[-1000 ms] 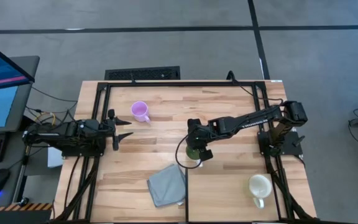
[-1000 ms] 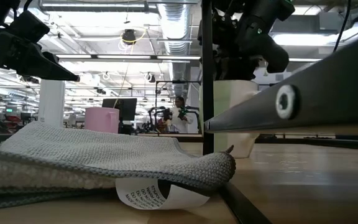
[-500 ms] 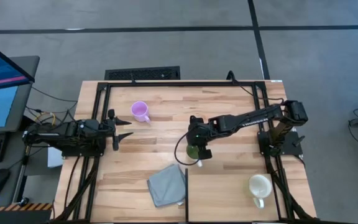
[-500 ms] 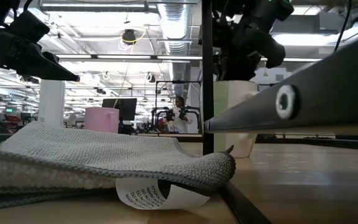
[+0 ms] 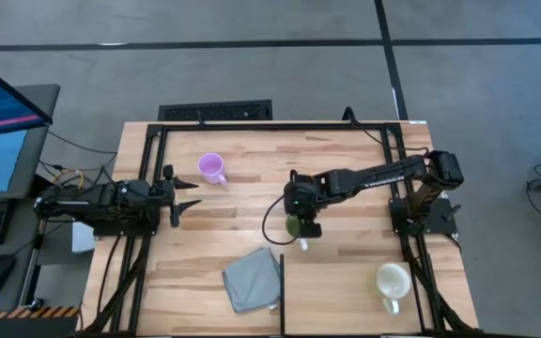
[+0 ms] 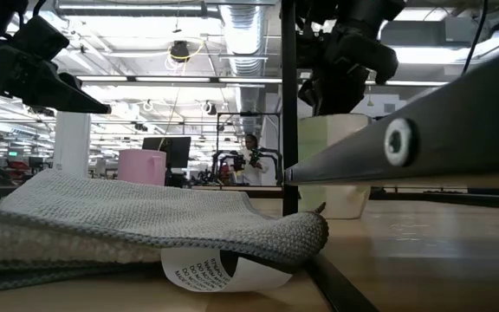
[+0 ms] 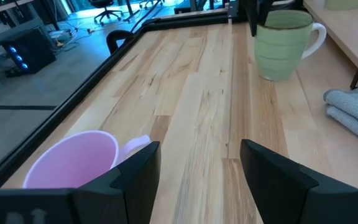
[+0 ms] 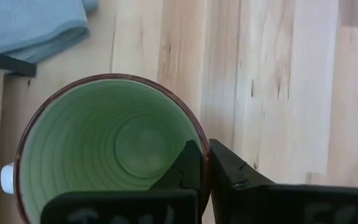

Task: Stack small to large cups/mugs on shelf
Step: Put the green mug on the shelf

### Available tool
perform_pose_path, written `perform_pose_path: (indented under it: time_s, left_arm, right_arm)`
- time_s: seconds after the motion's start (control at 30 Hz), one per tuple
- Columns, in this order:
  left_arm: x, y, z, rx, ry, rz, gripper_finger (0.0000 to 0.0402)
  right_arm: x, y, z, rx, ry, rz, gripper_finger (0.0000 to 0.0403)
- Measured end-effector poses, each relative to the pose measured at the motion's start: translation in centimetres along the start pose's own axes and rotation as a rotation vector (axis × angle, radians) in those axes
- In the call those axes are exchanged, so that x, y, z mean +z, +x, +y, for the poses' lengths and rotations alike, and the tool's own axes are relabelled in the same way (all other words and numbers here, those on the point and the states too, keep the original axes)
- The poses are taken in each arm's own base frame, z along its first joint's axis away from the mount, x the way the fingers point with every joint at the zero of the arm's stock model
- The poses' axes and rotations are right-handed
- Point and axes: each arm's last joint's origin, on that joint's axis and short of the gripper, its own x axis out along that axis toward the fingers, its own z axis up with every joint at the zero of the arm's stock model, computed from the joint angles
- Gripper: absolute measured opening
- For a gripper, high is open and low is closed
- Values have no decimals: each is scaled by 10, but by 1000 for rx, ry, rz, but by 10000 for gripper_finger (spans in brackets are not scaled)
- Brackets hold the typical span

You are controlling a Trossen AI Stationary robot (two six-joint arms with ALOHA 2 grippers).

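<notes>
High view: the right gripper point(image 5: 301, 223), at centre frame, is clamped on the rim of the green mug point(image 8: 114, 144), one finger inside the wall, one outside. The left gripper point(image 5: 188, 195), at left, has its fingers spread and holds nothing. Three mugs are present: green at centre, lilac mug point(image 5: 211, 168) at upper left, cream mug point(image 5: 392, 281) at lower right. One grey cloth point(image 5: 251, 279) lies at lower centre. The arm largely covers the green mug from above; the low view shows most of its base, to the right of the cloth.
</notes>
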Motion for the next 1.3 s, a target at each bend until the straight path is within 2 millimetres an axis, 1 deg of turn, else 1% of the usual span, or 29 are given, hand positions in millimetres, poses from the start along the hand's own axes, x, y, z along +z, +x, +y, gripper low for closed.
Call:
perform_pose_path:
  time_s: [0.13,0.3,0.37,0.43,0.53,0.6,0.8,0.9,1.07,1.3]
  left_arm:
    - [-2,1,0,-2,2,7,213]
    - [-2,1,0,-2,-2,8,213]
    - [-2,1,-1,-2,-2,9,213]
    - [-2,1,0,-2,-2,8,213]
    - [-2,1,0,-1,-2,8,213]
    - [-2,1,0,-2,-2,8,213]
    - [-2,2,-1,-1,8,15,213]
    - [-3,2,-1,-1,9,17,213]
    - [-3,2,-1,-1,8,17,213]
    - [-3,2,-1,-1,0,17,213]
  right_arm:
    - [2,-6,0,2,39,23,21]
    - [4,-18,3,14,90,28,21]
    - [2,-27,6,27,110,29,21]
    - [4,-35,8,32,132,4,21]
    - [-1,-46,15,39,163,16,21]
    - [-3,-56,19,43,192,-7,21]
    - [-12,-84,41,66,251,-45,22]
    - [-17,-94,53,66,288,-51,21]
    - [-27,-101,74,41,340,-7,22]
    - [-36,-104,106,41,337,1,21]
